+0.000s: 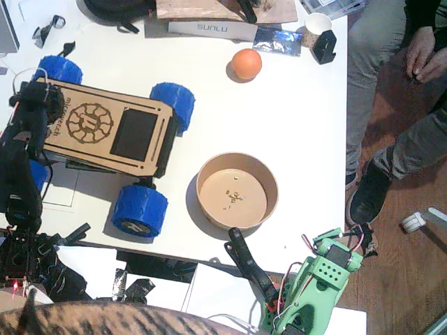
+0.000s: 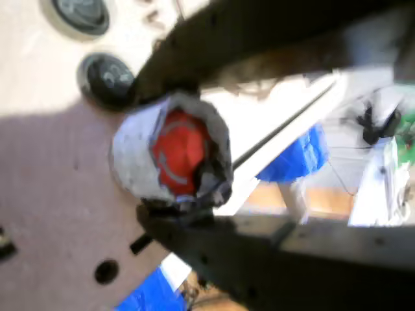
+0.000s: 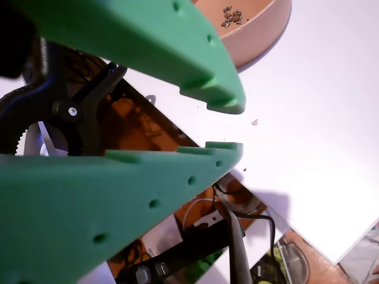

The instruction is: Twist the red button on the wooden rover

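Note:
The wooden rover (image 1: 105, 129) lies flat at the table's left, with blue wheels, a gear emblem and a dark square panel. My black left gripper (image 1: 35, 105) hangs over its left end and hides the button in the fixed view. In a wrist view the red button (image 2: 178, 152) sits in its silver-grey ring on light wood (image 2: 58, 194). The dark jaws of the left gripper (image 2: 181, 162) press the ring from above and below. My green right gripper (image 1: 334, 252) rests off the table's front edge. Its jaws (image 3: 228, 127) stand slightly apart with nothing between them.
A round brown bowl (image 1: 202, 183) holding a few crumbs stands right of the rover, and its rim (image 3: 260, 29) shows again in a wrist view. An orange ball (image 1: 246, 63) lies at the back. Black round buttons (image 2: 107, 78) sit beside the red one. A person (image 1: 412, 84) sits at the right.

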Tool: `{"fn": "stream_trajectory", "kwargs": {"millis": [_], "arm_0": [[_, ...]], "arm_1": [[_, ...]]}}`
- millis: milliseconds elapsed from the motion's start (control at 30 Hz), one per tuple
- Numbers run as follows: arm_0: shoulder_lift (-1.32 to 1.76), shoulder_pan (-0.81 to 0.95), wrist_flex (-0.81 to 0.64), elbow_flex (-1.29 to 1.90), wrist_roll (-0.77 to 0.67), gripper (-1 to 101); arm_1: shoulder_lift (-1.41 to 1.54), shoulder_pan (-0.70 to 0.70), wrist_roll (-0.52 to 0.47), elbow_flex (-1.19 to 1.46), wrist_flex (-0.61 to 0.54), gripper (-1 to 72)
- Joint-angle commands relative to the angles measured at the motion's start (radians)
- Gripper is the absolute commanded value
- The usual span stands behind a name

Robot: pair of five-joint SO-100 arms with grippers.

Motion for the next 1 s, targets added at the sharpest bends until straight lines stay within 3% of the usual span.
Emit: {"fn": "stream_trajectory", "kwargs": {"millis": [0,967], "arm_0": [[0.078,0.109,-0.021,-0.034,0.034,0],[0.112,0.184,0.025,-0.035,0.305,0]], "arm_1": [[0.002,0.002,-0.011,-0.005,0.008,2.5],[0.002,0.002,-0.011,-0.005,0.008,2.5]]}}
